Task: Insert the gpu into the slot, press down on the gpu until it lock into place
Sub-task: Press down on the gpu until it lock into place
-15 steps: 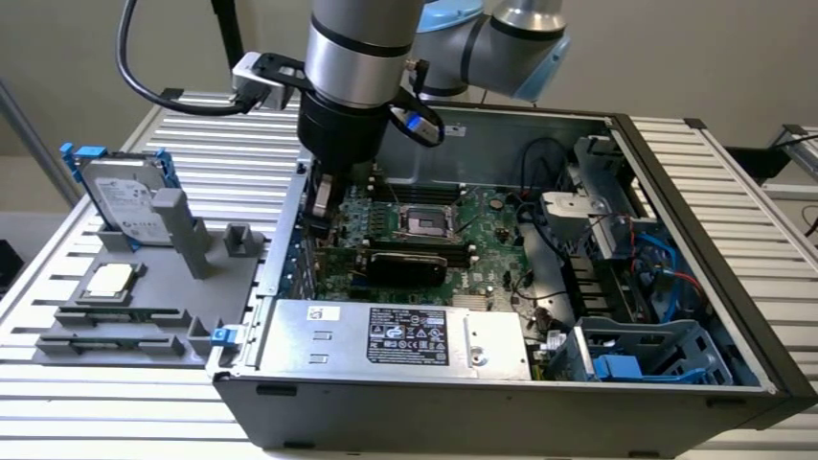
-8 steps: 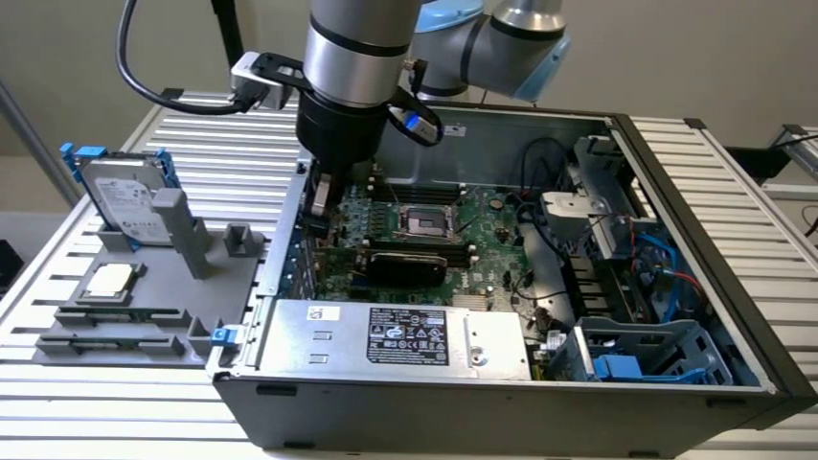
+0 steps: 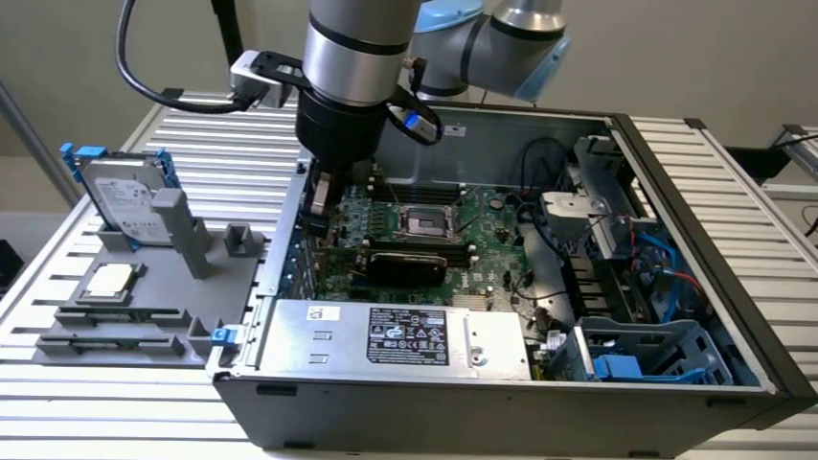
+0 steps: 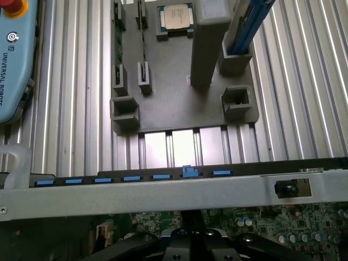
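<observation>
We judge the card (image 3: pixel 406 264) already seated in the motherboard (image 3: pixel 492 230), our gripper (image 3: pixel 326 196) hovering beside it; its fingers are shut, though whether on anything we cannot tell.

Text I read: "UNIVERSAL ROBOTS" on the blue teach pendant (image 4: pixel 13 60) | power supply label (image 3: pixel 408 335): print unreadable | hard drive label (image 3: pixel 118 199): unreadable

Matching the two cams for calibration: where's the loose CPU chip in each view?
Exterior view: the CPU chip lies on the grey fixture tray, at the exterior view's left, outside the computer case.
Wrist view: the CPU chip sits in a square pocket of the tray, close to the tall grey post.
Shared landmark: the tall grey post.
</observation>
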`<state>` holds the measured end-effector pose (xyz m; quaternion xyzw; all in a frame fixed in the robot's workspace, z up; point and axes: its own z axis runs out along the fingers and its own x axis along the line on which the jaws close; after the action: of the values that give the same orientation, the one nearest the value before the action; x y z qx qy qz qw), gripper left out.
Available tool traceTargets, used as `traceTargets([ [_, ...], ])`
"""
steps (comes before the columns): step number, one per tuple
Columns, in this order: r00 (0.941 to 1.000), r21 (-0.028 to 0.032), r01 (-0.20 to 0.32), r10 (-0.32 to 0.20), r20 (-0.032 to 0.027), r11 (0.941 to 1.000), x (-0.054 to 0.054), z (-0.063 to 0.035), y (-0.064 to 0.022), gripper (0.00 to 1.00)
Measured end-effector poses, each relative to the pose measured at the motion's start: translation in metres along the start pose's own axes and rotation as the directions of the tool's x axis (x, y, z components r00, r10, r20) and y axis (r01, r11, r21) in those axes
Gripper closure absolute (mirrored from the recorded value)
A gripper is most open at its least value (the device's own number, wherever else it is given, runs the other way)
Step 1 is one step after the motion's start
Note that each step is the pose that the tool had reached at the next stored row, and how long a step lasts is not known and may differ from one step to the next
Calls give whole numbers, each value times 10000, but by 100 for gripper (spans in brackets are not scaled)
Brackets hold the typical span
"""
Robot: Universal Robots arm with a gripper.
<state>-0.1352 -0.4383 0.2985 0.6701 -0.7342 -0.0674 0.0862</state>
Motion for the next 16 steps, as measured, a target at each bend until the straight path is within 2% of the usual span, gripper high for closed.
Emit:
traceTargets([
  [16,10000,-2,-1,1,-8,10000,-31,25,27,87],
])
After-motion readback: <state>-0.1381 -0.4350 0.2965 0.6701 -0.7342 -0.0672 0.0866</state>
